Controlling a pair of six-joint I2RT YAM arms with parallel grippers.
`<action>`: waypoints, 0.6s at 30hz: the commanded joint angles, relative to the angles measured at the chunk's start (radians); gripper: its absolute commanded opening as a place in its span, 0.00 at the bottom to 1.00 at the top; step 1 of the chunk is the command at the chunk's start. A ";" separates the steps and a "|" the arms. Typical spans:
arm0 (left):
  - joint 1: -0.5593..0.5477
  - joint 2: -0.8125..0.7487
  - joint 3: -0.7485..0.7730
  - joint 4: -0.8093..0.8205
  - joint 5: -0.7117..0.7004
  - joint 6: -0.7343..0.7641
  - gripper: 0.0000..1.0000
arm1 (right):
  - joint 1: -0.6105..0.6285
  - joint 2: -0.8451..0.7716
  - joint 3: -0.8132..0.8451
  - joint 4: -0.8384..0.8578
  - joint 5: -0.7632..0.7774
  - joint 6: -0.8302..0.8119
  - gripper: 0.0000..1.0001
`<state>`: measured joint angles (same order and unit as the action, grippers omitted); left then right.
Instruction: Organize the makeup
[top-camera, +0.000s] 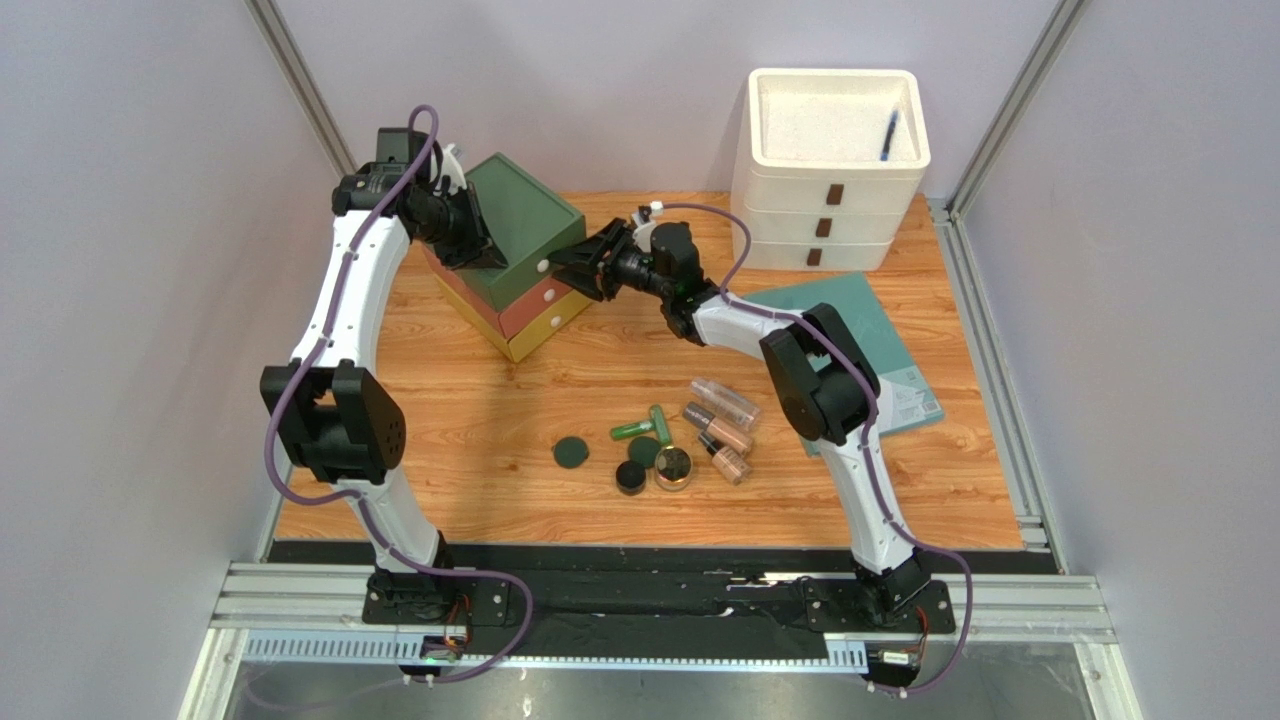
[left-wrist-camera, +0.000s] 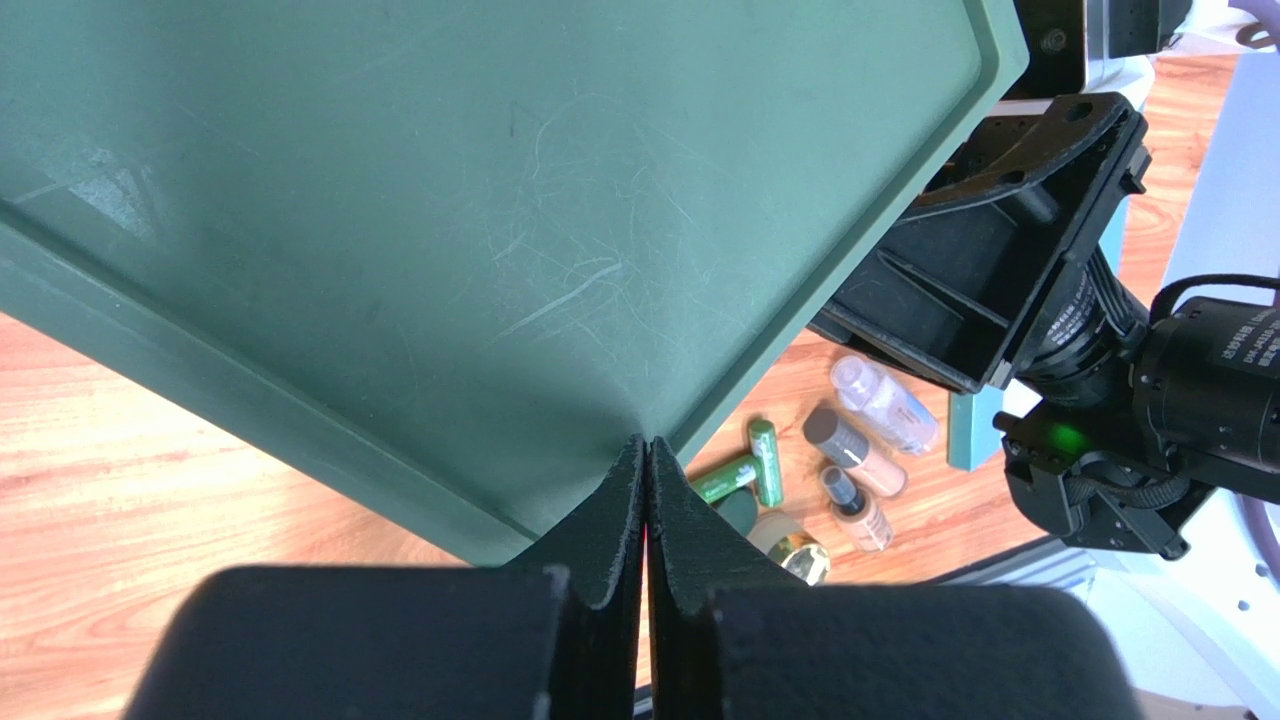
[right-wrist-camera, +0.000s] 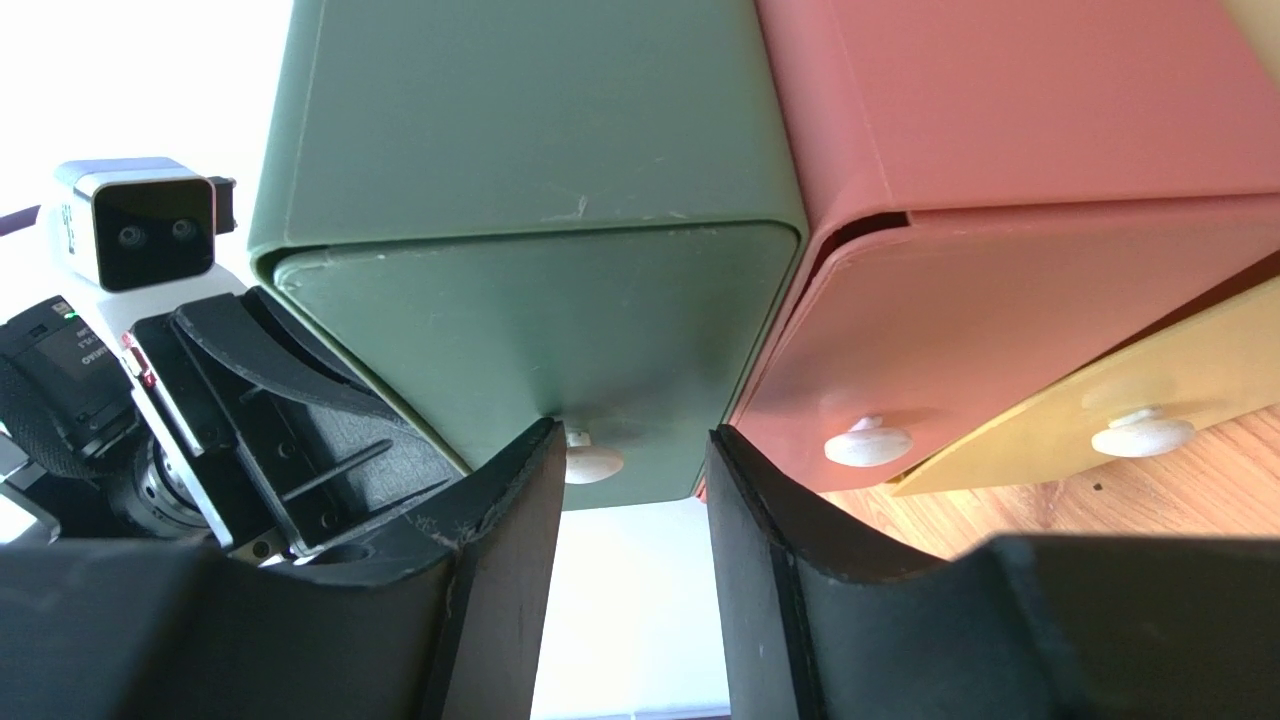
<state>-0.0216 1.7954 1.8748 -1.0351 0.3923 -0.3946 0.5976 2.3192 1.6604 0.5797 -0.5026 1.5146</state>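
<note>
The table (top-camera: 496, 390) was pale wood planking with a visible grain, boxed in by plain lilac walls and slanted metal posts, with a ribbed aluminium rail (top-camera: 661, 600) along the near edge. A white three-drawer unit (top-camera: 831, 180) stood at the far right with a pen (top-camera: 890, 135) in its top tray. A flat teal book (top-camera: 887, 353) lay just in front of it.

At the far left sat a stack (top-camera: 519, 263) of smooth matte plastic drawers with rounded corners: a scuffed green drawer (right-wrist-camera: 556, 330) on top, then salmon (right-wrist-camera: 1022, 345), then yellow (right-wrist-camera: 1112, 405), each with a small white knob.

The left gripper (left-wrist-camera: 646, 458) was pressed shut with nothing in it, its tips on the green top. The right gripper (right-wrist-camera: 634, 450) faced the green drawer's front with its jaws apart. The knob (right-wrist-camera: 591, 467) showed in the gap, close to one finger but not pinched.

The makeup lay loose on the middle of the table, nearer the arms. Three bottles (top-camera: 721, 426) lay on their sides, long axes slanting from far-left to near-right, with the dark caps at the far-left ends. Two green tubes (top-camera: 637, 429) lay beside them, one pointing roughly away from the arms and one more crosswise. Dark round compacts (top-camera: 570, 452) and a gold-rimmed jar (top-camera: 673, 468) sat flat just in front.
</note>
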 joint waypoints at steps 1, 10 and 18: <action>0.008 0.025 -0.011 -0.014 -0.004 0.010 0.00 | 0.011 -0.040 -0.013 0.071 -0.013 0.004 0.45; 0.008 0.027 -0.020 -0.017 -0.006 0.019 0.00 | 0.016 -0.034 -0.021 0.126 -0.011 0.032 0.43; 0.008 0.035 -0.023 -0.019 -0.001 0.022 0.00 | 0.016 -0.038 -0.022 0.164 -0.020 0.042 0.43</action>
<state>-0.0189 1.7981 1.8725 -1.0271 0.4046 -0.3939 0.6064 2.3192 1.6405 0.6678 -0.5079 1.5391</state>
